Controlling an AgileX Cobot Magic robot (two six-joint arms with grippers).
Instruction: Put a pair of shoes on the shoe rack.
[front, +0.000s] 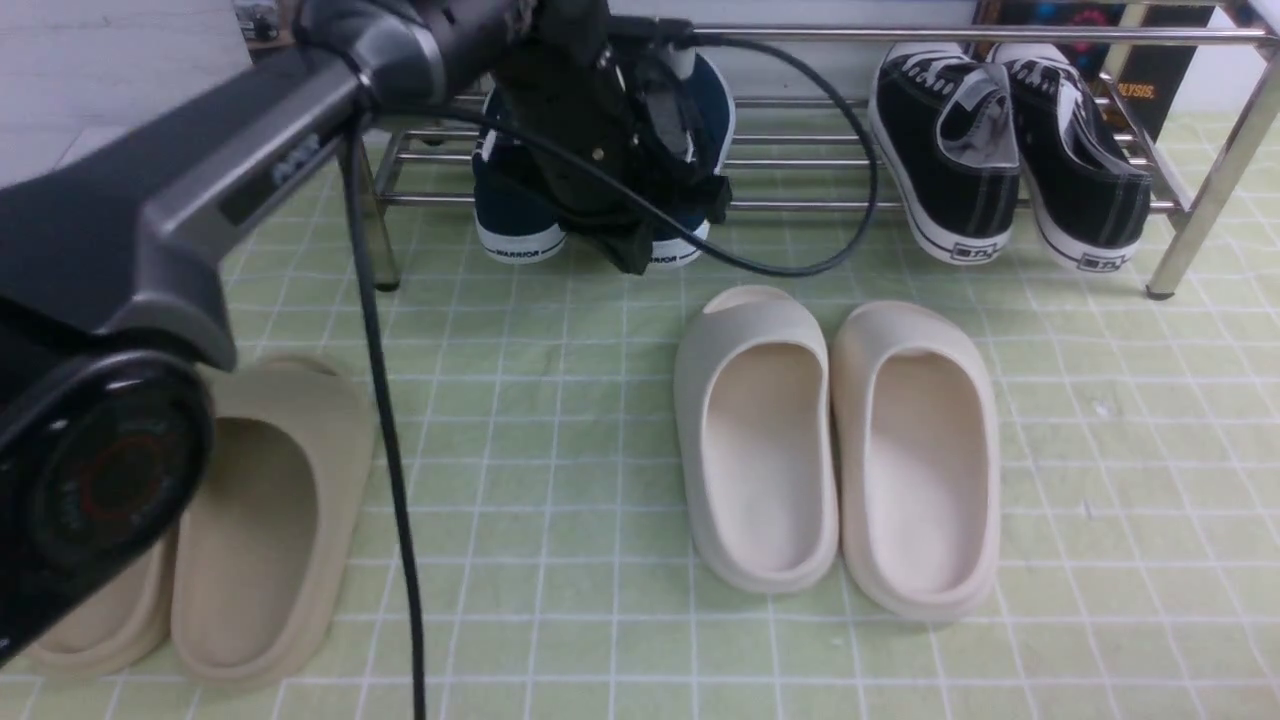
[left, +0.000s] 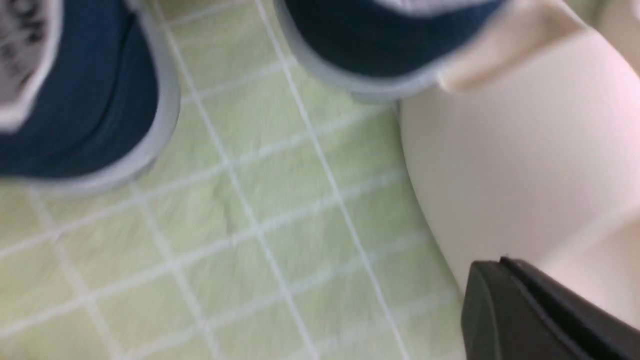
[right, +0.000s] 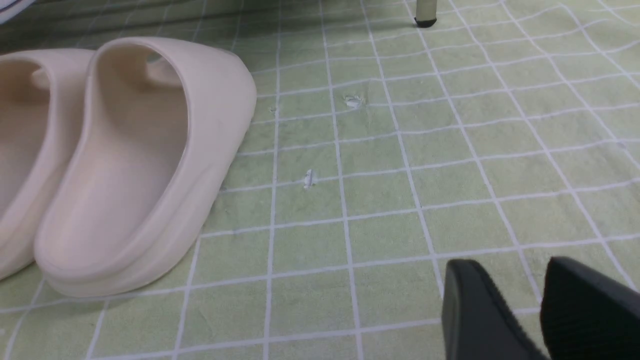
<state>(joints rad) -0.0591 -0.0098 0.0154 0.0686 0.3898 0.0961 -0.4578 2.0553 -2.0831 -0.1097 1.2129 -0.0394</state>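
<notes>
Hovering beside cream slides (front: 757, 450), left tool (left: 505, 295) is pinched closed, right tool (right: 515, 282) spread empty.

— We log cream slides (front: 835, 440), side by side, midway across the green checked mat (front: 1100, 450).
— We add beige slides (front: 250, 520) by its near left corner and black sneakers (front: 1010, 150) toward the far right.

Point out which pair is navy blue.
The pair of shoes behind the left arm, heels printed WARRIOR. The sneakers are black; cream slides and beige slides are pale.
</notes>
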